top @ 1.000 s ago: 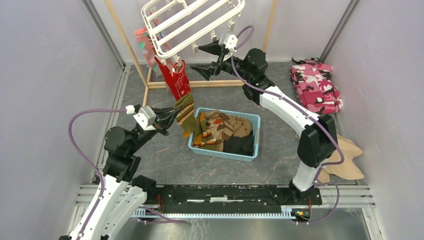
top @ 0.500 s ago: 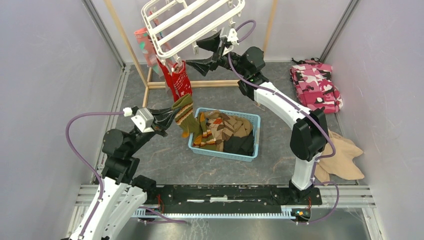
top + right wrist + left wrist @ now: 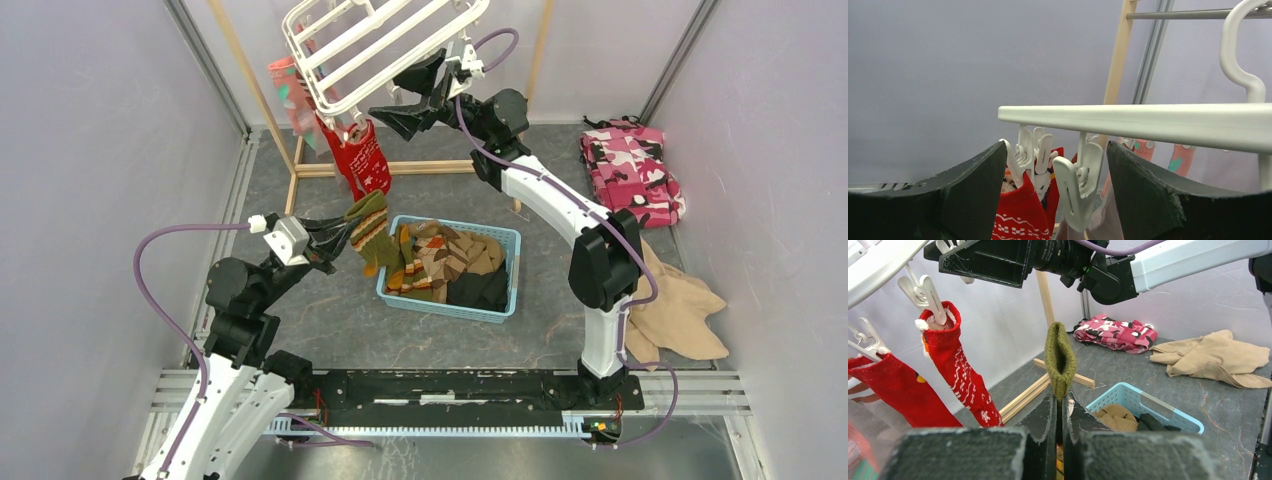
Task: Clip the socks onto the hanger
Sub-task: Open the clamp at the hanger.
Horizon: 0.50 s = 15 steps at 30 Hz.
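The white hanger (image 3: 380, 40) hangs at the top, with red socks (image 3: 358, 155) and a pink sock (image 3: 285, 85) clipped to its left side. My left gripper (image 3: 338, 236) is shut on an olive striped sock (image 3: 372, 232), held up left of the basket; its green cuff (image 3: 1060, 357) stands above the jaws. My right gripper (image 3: 410, 95) is open just under the hanger's rail, its jaws either side of a dangling white clip (image 3: 1079, 187), not touching it. A red sock (image 3: 1018, 212) hangs just behind the clip. More socks (image 3: 450, 262) lie in the basket.
A light blue basket (image 3: 500, 305) sits mid-floor. A pink camouflage cloth (image 3: 632, 172) lies at the right rear, a beige cloth (image 3: 680, 315) at the right. A wooden frame stand (image 3: 262, 85) holds the hanger. Grey walls close in on both sides.
My right gripper rose and moved left, up to the hanger's rail and around a clip. The red socks swung slightly. My left gripper kept its hold and barely moved.
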Motion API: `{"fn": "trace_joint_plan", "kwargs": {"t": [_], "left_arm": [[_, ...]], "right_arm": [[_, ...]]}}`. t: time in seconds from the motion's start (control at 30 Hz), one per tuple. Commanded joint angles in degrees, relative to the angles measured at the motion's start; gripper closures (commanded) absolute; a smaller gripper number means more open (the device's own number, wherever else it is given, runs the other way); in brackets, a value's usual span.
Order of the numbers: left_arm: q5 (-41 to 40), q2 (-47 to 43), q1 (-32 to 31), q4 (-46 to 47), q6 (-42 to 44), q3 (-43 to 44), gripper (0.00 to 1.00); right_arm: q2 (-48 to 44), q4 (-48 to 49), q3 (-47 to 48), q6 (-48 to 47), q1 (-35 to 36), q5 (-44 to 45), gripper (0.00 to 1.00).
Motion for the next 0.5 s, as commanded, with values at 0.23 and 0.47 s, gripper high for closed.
{"fn": "trace_joint_plan", "kwargs": {"t": [0.23,0.47], "left_arm": [[0.8,-0.2,0.7,1.2,2.2,0.0,0.98],[0.9,-0.1,0.9,1.4,2.2,0.0,0.98]], "right_arm": [[1.8,2.0,4.1,3.3,-0.7,-0.4,0.18],[1.6,3.5,3.4,4.3,-0.9,-0.8,0.21]]}}
